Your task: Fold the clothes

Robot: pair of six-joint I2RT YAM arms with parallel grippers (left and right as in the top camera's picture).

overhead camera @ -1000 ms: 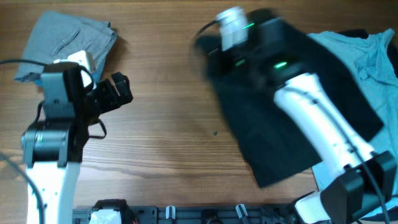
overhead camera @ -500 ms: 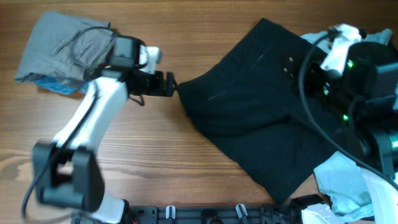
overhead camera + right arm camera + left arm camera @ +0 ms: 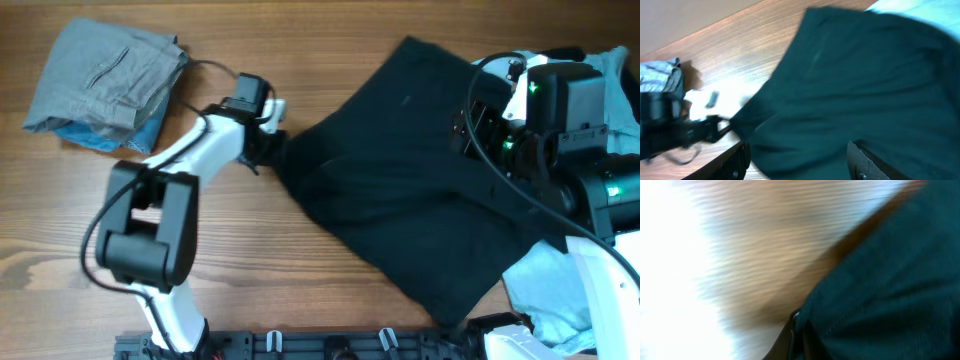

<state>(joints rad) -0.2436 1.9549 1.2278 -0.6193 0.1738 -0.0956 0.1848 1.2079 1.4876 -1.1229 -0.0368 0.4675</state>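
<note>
Overhead: the black garment (image 3: 420, 200) lies rumpled and unfolded, with my left gripper (image 3: 268, 148) at its left corner. Left wrist: all blur, cloth edge beside my finger (image 3: 794, 339); I'm pinching it. Right wrist: my right gripper (image 3: 800, 162) hangs wide above the garment, empty. I judge I'm flattening it; next needs a second corner pinch.

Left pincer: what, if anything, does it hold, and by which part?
The left pincer sits at a corner of the black garment; it grips the cloth there.
</note>
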